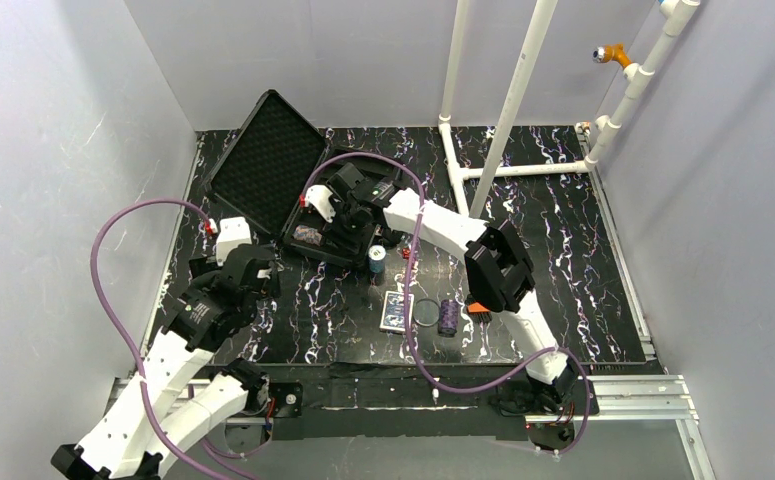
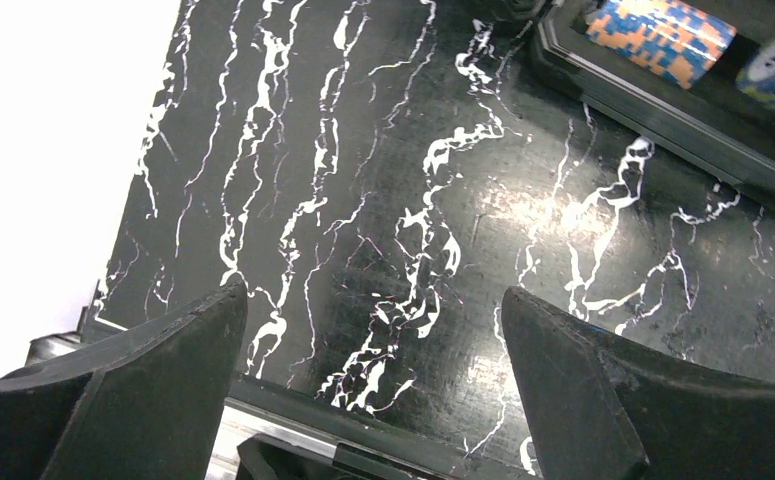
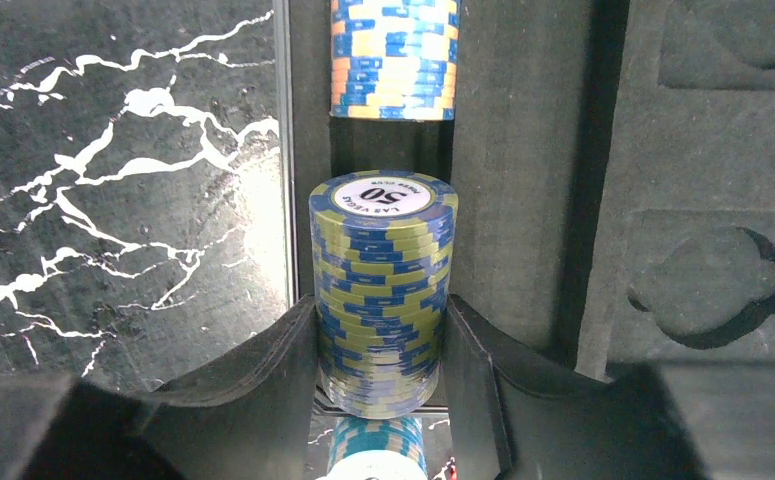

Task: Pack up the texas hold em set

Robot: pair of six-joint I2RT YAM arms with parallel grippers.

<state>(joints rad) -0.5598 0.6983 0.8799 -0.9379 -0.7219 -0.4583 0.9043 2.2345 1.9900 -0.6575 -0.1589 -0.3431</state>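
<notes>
On the table (image 1: pixel 583 300), nearest the arm bases: card deck (image 1: pixel 396 311), disc (image 1: pixel 427 312) and purple chip roll (image 1: pixel 448 317) in a row. Deck just beside disc, disc just beside roll, all outside the case (image 1: pixel 313 240). Just beyond them, teal chip roll (image 1: pixel 376 262) standing on end, near the case's front edge.

Off to the left, left gripper (image 2: pixel 373 292): jaws spread wide, grasping nothing. Hangs over bare table, near a corner of the case.

Further in, right gripper (image 3: pixel 381 305): clenched on a blue-and-green chip roll (image 3: pixel 383 240), fingers (image 3: pixel 263 380) pressing on both sides. Holds it in line with the outer groove of the tray (image 3: pixel 523 150), right by the case wall. Cannot tell whether seated in the groove or just above it. Further along the same groove, orange-and-blue chip roll (image 3: pixel 395 55) lying in place. Beside the groove, moulded foam pockets.

At the far left, lid (image 1: pixel 263 160) with foam lining, tilted back open. At the far right, white pipes (image 1: pixel 508 100) standing upright.
</notes>
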